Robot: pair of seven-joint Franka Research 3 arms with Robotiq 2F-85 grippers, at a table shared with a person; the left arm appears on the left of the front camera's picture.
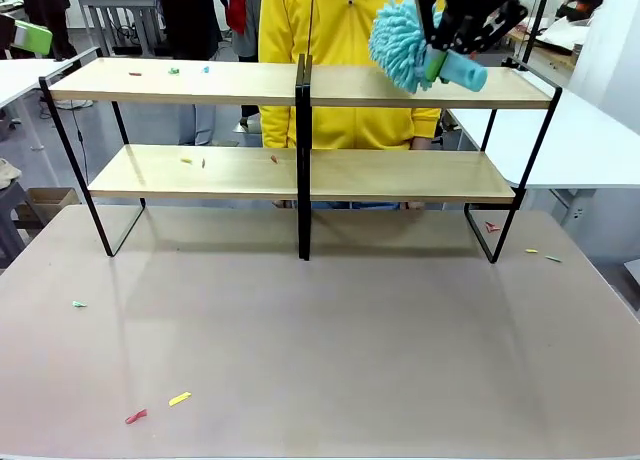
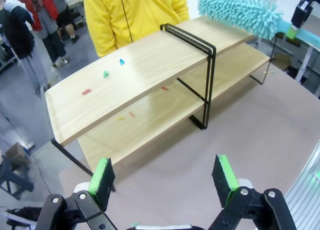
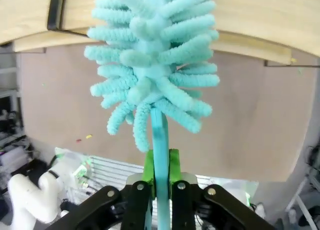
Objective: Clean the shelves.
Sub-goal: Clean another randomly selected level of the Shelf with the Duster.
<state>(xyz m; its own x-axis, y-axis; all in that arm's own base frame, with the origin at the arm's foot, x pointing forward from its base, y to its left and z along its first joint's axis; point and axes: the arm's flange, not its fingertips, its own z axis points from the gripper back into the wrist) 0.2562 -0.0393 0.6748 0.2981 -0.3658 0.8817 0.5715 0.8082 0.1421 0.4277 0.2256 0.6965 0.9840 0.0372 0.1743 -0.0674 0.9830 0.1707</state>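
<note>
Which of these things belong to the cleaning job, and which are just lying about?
Job: shelves; teal duster clamped in the right gripper; coloured scraps on the top board.
Lying about: scraps on the table; open left gripper, idle.

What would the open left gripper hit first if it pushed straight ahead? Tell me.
Probably the near-left end of the light-wood two-tier shelves: the left gripper points over bare table toward them, with nothing between. Depth is uncertain.

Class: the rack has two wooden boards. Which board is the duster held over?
The top board. The right gripper holds the turquoise duster just above its right half; the bottom board lies well beneath.
</note>
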